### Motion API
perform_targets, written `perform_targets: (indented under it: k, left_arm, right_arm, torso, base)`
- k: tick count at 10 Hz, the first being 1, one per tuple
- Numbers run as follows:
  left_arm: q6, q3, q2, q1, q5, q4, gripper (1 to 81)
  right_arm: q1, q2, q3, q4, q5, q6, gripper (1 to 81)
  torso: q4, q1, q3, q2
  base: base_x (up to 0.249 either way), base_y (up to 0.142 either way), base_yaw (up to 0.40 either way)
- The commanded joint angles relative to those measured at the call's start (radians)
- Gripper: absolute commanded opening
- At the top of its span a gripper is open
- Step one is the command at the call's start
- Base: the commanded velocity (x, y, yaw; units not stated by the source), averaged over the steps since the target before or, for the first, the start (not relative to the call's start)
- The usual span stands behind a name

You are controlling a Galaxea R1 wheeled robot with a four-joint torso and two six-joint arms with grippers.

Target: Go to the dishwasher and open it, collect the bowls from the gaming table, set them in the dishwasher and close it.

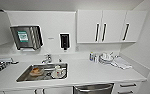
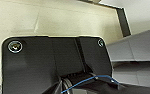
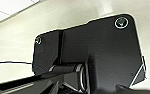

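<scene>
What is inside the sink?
In the sink sit dirty dishes: an orange-brown bowl-like thing and a white cup or jug. Anything beneath them is covered, so I cannot tell.

Up close on the right wrist: the robot's dark plate point(image 3: 101, 52) dominates, with a round fitting point(image 3: 121, 22) gleaming at one corner and a smaller one point(image 3: 38, 40) at another. A jointed bar point(image 3: 63, 68) crosses beneath it, ending in a pale ring point(image 3: 81, 77). Behind lies a plain cream surface point(image 3: 21, 37), with a brighter white panel point(image 3: 6, 8) at one corner. A thin black cable point(image 3: 8, 62) trails across the cream. The claw's fingers can't be made out.
</scene>
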Motion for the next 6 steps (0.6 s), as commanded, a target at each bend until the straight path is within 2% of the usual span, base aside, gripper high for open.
perform_targets:
  k: [1,4,6]
  left_arm:
    - [-0.052,0.015,-0.012,-0.059,0.070,0.066,81.1]
    - [-0.052,0.012,-0.012,-0.057,0.070,0.066,81.1]
    - [-0.052,0.012,-0.012,-0.057,0.070,0.066,81.1]
  right_arm:
    - [0.056,-0.016,0.009,-0.004,-0.047,-0.002,81.1]
    - [0.056,-0.016,0.009,-0.004,-0.049,-0.002,81.1]
    - [0.056,-0.016,0.009,-0.004,-0.049,-0.002,81.1]
  torso:
    - [0.000,0.000,0.000,0.000]
    - [0.000,0.000,0.000,0.000]
    - [0.000,0.001,0.000,0.000]
  base:
    - [0.132,0.000,0.000]
    - [0.115,0.000,0.000]
    - [0.040,0.000,0.000]
